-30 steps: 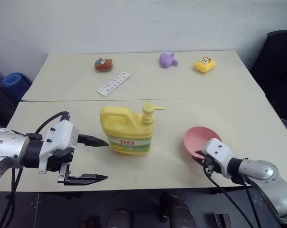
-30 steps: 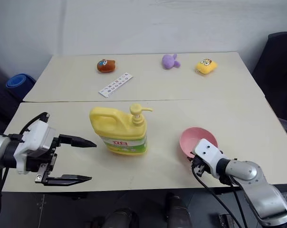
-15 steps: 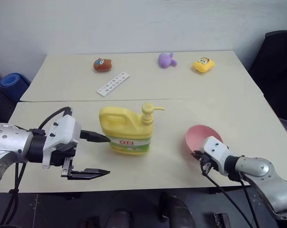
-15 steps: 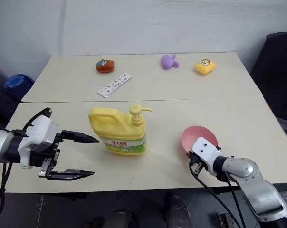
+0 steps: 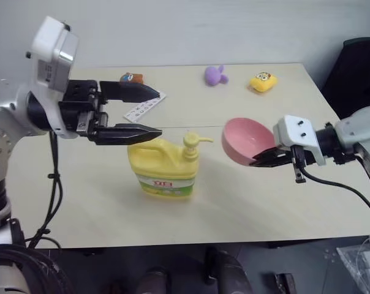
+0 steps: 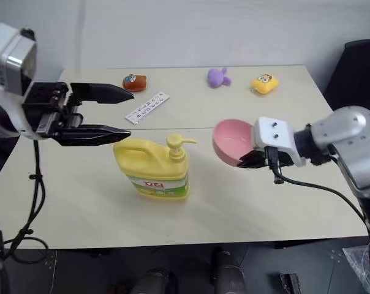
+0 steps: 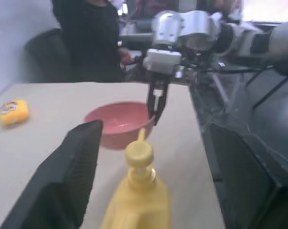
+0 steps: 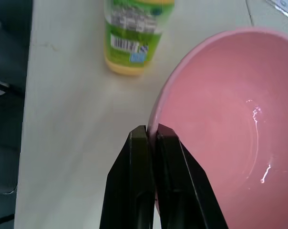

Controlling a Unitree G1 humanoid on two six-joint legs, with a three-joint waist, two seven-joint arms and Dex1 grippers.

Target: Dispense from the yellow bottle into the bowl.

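Your right gripper is clamped on the bowl rim, holding it off the table, tilted, just right of the pump. It's thin, light, stiff plastic, and a rim pinch like that could slip or swing, so level it under the nozzle. Your left gripper hangs wide open and empty above the bottle, which stands upright mid-table. The bottle looks heavy and stable if it's full, with smooth sides; don't lift it. Press down on the pump head, or take the handle if it needs steadying.
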